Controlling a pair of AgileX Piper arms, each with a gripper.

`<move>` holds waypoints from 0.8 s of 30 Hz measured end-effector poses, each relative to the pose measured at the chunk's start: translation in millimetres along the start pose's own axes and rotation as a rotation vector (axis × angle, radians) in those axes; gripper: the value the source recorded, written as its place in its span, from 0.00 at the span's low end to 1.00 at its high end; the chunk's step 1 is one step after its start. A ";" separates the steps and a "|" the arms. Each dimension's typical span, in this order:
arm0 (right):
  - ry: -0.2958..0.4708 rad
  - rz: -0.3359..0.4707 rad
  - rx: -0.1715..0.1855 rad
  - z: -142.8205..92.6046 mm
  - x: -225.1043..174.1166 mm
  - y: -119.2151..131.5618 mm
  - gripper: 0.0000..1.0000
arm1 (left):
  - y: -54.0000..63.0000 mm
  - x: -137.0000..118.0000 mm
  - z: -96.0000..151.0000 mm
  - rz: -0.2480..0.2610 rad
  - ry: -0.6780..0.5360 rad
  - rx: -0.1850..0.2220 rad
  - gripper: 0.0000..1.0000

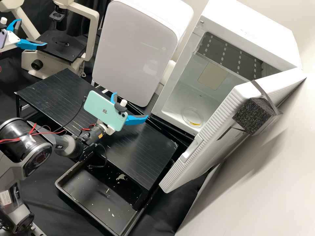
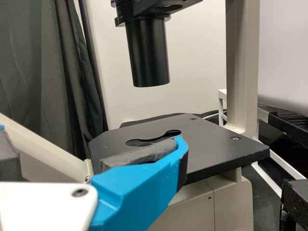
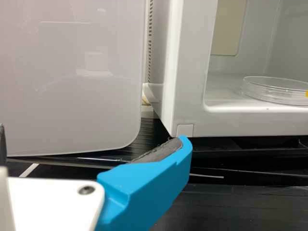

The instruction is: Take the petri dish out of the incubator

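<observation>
You have the preparatory part behind you: the incubator, upper right of the frame in the high view, has its door swung well open. The removal itself is all left to do — the petri dish lies flat on the incubator's floor, just inside the opening, a yellow mark on its side. Your right gripper, near the centre of that frame, has its fingers spread wide with nothing between them, and sits outside, apart from the dish. Your left gripper, upper left by the microscope, is also wide apart and empty. What remains, I'd judge, is for you to send the right one in past the door, close on the dish's rim, lift it and draw it clear — watch the sill and that door edge.
</observation>
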 end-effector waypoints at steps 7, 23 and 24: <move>0.001 0.001 0.000 -0.1 0.0 0.1 1.00 | 0.0 0.0 0.0 0.000 0.000 0.000 1.00; -0.030 0.186 0.068 52.2 -41.0 42.6 1.00 | 0.0 0.0 0.0 0.000 0.000 0.000 1.00; -0.040 0.209 0.067 56.9 -41.2 47.9 1.00 | 0.0 0.0 0.0 0.000 0.000 0.000 1.00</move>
